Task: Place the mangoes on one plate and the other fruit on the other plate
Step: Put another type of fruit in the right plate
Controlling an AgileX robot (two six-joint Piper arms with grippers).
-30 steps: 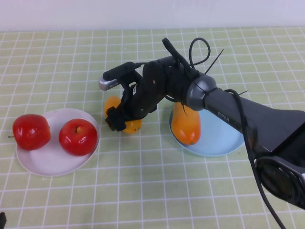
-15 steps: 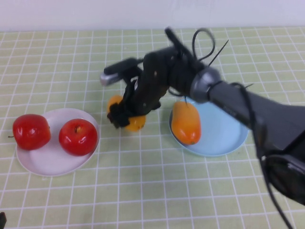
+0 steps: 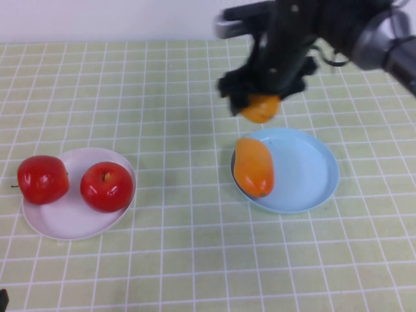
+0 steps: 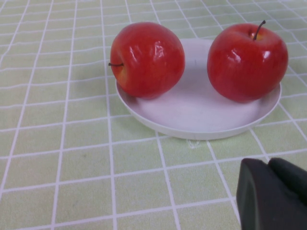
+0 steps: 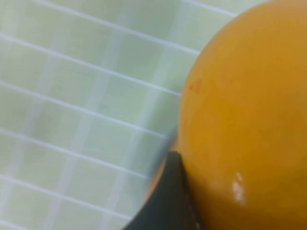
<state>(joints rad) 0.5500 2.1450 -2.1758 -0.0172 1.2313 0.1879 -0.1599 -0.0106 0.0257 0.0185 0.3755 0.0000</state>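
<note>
**Second mango held above the far rim of the blue plate**

You have the counter (image 3: 162,273) laid out with the white plate (image 3: 65,224) on your left and the light blue plate (image 3: 305,172) on your right, well apart. Both red apples (image 3: 106,186) sit on the white plate, so that half looks done. One mango (image 3: 253,167) lies along the blue plate's left edge, its long axis running front to back.

Your right gripper (image 3: 260,97) is raised over the counter just beyond the blue plate's far-left rim, its fingers closed on the other mango (image 3: 260,108); the right wrist view shows orange skin pressed against a dark finger (image 5: 168,196). Which way that held mango's long axis points is hard to judge, since the gripper hides most of it.

What the next move turns on: the plate's bare floor lies toward you and to the right of the held fruit, so bring it that way to clear the resting mango.

Your left gripper (image 4: 271,194) is parked low near the white plate; its fingers are shut
</note>
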